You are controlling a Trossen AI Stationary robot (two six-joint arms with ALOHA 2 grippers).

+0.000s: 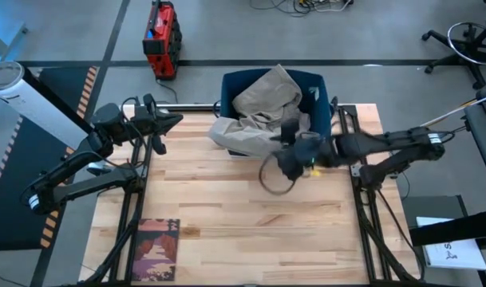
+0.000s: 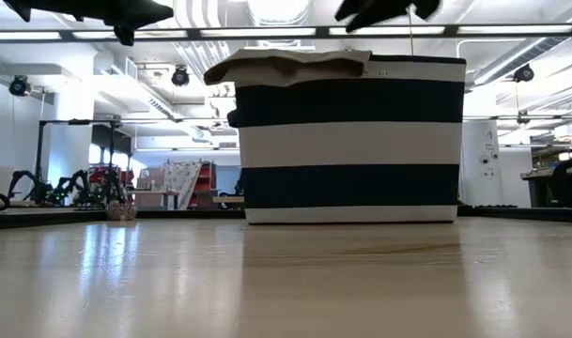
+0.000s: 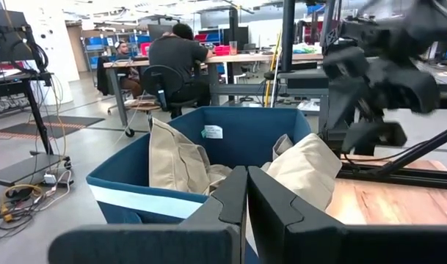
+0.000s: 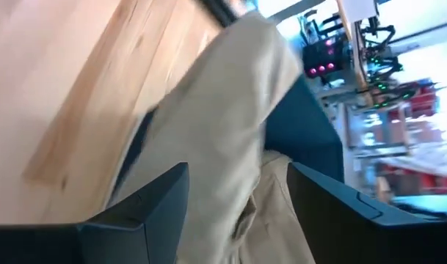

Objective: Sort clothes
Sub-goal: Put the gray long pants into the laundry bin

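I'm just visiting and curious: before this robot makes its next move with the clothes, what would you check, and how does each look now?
1. Khaki-beige garment in the blue bin: not ok, part hangs over the rim.
2. Right gripper let go: ok, fingers open, cloth lies between them untouched.
3. Left gripper out of the way: ok, shut, at the table's left edge.
4. More clothes left on the table: none visible; only a book.
5. Garments beneath the khaki one: cannot tell.

table (image 1: 243, 215): pale wood, smooth sheen | khaki-beige garment (image 1: 262, 100): soft matt cloth | bin (image 2: 351, 141): striped fabric
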